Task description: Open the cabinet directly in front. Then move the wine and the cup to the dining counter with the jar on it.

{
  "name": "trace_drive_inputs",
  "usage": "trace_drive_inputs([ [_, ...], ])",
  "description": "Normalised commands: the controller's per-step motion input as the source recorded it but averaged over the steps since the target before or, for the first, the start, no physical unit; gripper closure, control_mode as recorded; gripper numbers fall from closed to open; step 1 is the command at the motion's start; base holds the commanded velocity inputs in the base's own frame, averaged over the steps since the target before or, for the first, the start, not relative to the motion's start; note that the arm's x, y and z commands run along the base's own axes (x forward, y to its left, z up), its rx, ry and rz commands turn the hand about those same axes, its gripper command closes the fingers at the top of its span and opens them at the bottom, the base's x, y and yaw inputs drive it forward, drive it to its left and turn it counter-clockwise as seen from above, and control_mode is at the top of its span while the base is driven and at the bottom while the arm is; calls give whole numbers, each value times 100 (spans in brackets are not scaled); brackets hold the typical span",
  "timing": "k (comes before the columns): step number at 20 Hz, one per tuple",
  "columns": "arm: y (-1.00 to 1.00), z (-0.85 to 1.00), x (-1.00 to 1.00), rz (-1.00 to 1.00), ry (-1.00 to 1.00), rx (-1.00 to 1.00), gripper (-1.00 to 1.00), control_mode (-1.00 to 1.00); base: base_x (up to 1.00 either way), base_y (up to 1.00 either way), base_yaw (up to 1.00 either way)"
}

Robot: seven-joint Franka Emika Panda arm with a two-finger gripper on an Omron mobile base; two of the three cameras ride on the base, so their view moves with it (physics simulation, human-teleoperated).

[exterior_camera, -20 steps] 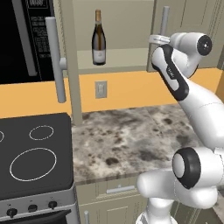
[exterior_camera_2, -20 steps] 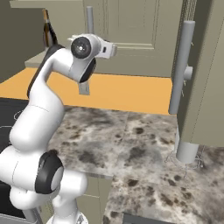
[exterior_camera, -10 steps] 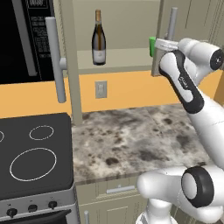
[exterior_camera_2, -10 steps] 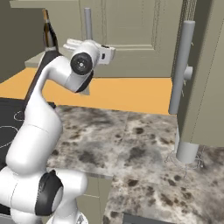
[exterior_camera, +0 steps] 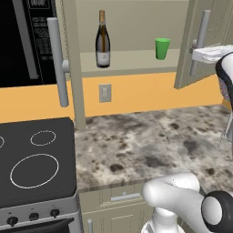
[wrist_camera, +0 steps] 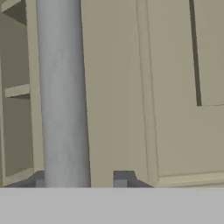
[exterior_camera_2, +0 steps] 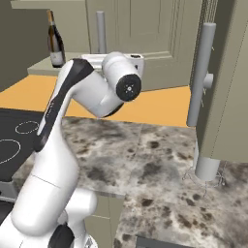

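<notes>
Both cabinet doors stand open in the left base view: left door (exterior_camera: pixel 70 59) edge-on by the microwave (exterior_camera: pixel 22 41), right door (exterior_camera: pixel 205 41) swung out at the frame's right. Wine (exterior_camera: pixel 103 41) and cup (exterior_camera: pixel 162 48) sit upright on the cabinet shelf (exterior_camera: pixel 132 59), well apart, bottle left of cup. White hand sits at the right door's handle (exterior_camera: pixel 201 41). Mottled stone table (exterior_camera: pixel 150 141) below, stove (exterior_camera: pixel 36 159) to its left.

Right base view: wine (exterior_camera_2: pixel 55 41) on the shelf at left, arm elbow mid-frame, hand against the far door beside its handle (exterior_camera_2: pixel 101 31). Near door's handle (exterior_camera_2: pixel 199 72) at right.

Hand view: gripper (wrist_camera: pixel 79 183) straddles the grey bar handle (wrist_camera: pixel 61 92), one fingertip (wrist_camera: pixel 120 180) either side; can't tell whether the pads touch it.
</notes>
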Motion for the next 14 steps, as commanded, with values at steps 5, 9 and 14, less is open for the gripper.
trace_drive_inputs([
  [5,-61,17,-77,0,-28,0,100,-100,0,0,0],
  [9,0,-5,-7,0,2,0,-100,-100,0,0,0],
  [14,0,-60,-91,0,5,-1,-100,-100,0,0,0],
])
